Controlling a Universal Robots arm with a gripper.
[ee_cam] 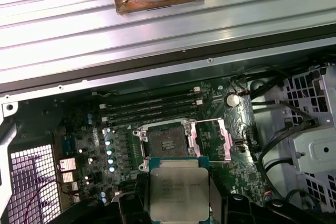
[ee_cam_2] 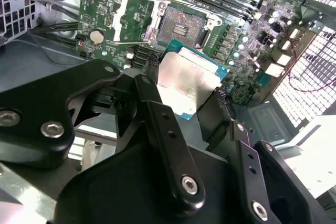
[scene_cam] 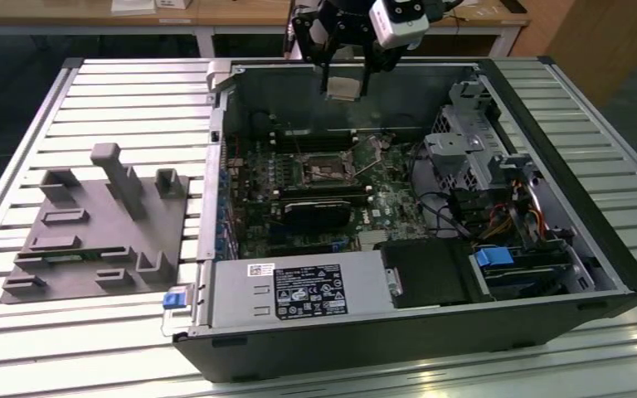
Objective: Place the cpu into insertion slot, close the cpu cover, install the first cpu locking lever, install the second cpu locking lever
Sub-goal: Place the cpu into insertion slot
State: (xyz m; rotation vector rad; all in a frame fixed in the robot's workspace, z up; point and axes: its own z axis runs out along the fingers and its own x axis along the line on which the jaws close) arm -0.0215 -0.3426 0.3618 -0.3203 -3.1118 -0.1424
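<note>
My gripper (scene_cam: 345, 76) hangs above the far side of the open computer case, shut on the cpu (scene_cam: 344, 88). In both wrist views the cpu (ee_cam_2: 189, 83) (ee_cam: 178, 187) shows its silvery top and green edge, pinched between the black fingers (ee_cam_2: 153, 100). Below it on the green motherboard lies the insertion slot (scene_cam: 328, 171) (ee_cam_2: 184, 24) (ee_cam: 167, 141), a dark bare square with a metal rim. The cpu cover (ee_cam: 211, 140) (ee_cam_2: 134, 18) is swung open and lies flat beside the slot. The cpu is well above the slot and touches nothing else.
A black part sits just in front of the slot, and the power supply (scene_cam: 291, 290) at the case front. The drive cage and cables (scene_cam: 468, 162) fill the exterior view's right. A grey fixture (scene_cam: 97, 224) stands on the slatted table (scene_cam: 130, 99).
</note>
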